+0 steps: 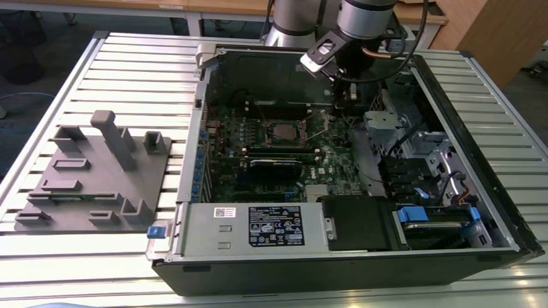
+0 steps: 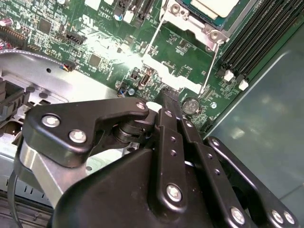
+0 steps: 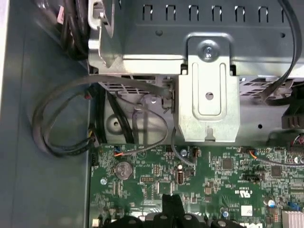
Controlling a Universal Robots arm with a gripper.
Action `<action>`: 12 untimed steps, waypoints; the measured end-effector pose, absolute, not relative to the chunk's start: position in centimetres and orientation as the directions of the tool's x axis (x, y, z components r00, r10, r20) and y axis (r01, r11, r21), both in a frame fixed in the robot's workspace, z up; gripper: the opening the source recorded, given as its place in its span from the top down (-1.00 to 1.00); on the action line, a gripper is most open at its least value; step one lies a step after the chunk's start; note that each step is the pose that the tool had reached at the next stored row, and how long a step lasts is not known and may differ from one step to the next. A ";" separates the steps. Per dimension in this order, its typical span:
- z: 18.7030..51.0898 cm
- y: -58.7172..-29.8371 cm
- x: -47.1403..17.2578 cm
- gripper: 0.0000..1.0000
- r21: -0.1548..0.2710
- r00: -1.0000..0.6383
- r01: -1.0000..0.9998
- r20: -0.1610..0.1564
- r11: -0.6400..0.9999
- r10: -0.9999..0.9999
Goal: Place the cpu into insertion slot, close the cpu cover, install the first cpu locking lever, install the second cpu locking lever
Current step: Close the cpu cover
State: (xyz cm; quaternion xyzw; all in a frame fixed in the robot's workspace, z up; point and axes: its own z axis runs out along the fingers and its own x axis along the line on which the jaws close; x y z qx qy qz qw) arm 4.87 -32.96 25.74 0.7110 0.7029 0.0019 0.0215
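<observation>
Robot pincer (image 2: 167,98) poised just above a green motherboard (image 3: 223,183) inside an open computer case (image 1: 342,276).
Its fingers look clenched together, holding nothing. The cpu (image 2: 216,5) sits in the insertion slot (image 1: 264,131), near the pincer towards the exterior view's left, framed by the cpu cover (image 2: 186,20).

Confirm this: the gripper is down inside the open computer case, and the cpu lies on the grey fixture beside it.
Not quite. The exterior view shows the cpu in the insertion slot inside the case, not on the grey fixture. The gripper is inside the case, as stated.
</observation>
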 end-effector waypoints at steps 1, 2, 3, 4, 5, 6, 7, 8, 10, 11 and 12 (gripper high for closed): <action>25.7 -33.0 4.9 0.79 0.033 0.012 0.999 -0.027 -0.011 1.000; 25.7 -33.0 4.9 0.79 0.033 0.012 0.999 -0.028 -0.011 1.000; 25.7 -33.0 4.9 0.79 0.033 0.012 0.999 -0.028 -0.011 1.000; 25.7 -33.0 4.9 0.79 0.033 0.012 0.999 -0.027 -0.011 1.000; 25.7 -33.0 4.9 0.79 0.033 0.012 0.999 -0.027 -0.011 1.000; 25.6 -33.0 5.0 0.79 0.032 0.012 0.999 -0.027 -0.011 1.000; 25.5 -33.0 5.1 0.79 0.032 0.012 0.999 -0.027 -0.011 1.000; 25.5 -33.0 5.1 0.79 0.031 0.012 0.999 -0.028 -0.011 1.000; 25.3 -33.0 5.2 0.79 0.030 0.012 0.999 -0.028 -0.011 1.000; 25.3 -33.0 5.2 0.79 0.030 0.012 0.999 -0.027 -0.011 1.000; 25.2 -33.0 5.2 0.79 0.030 0.012 0.999 -0.028 -0.011 1.000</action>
